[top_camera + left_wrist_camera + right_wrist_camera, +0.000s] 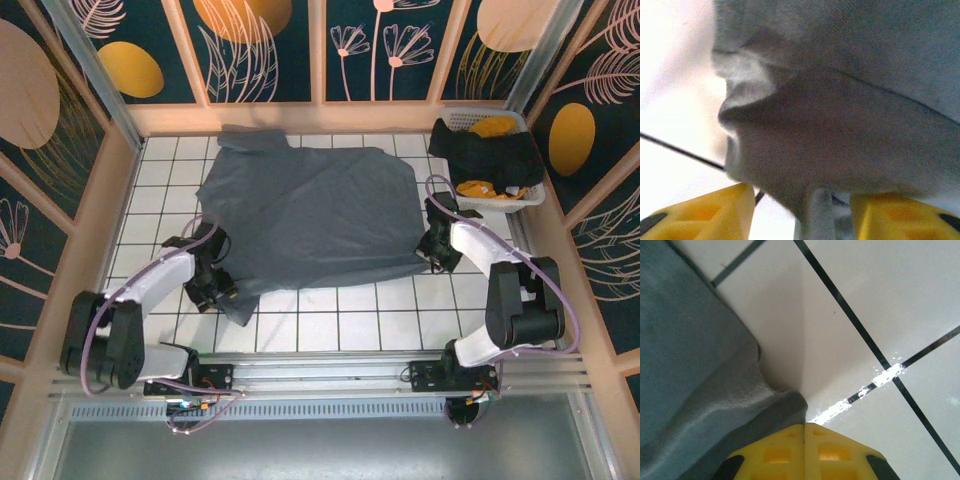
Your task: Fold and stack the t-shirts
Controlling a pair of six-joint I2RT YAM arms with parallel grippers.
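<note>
A slate blue-grey t-shirt (310, 215) is seen spread across the middle of a white tiled desk (330, 320). It is laid mostly flat, with shallow wrinkles running across it. Some cloth is bunched at its far-left edge, and its near-left corner trails toward the arms.

The left gripper (215, 290) is set at that near-left corner. In the left wrist view its yellow jaws are parted and a fold of grey cloth (840, 125) is draped between them, with no pinch seen. The right gripper (432, 250) is set at the near-right corner. In the right wrist view its jaws are clenched together at the shirt's corner (715, 390); whether the hem is nipped cannot be told.

The step in hand is judged to be laying out the first shirt, with no fold made yet. The next move calls for both near corners to be gripped firmly and carried evenly, so the cloth is not skewed.

A black tee (480, 150) and a mustard-yellow tee (495, 127) are heaped in a white laundry basket (530, 195) at the far right.
</note>
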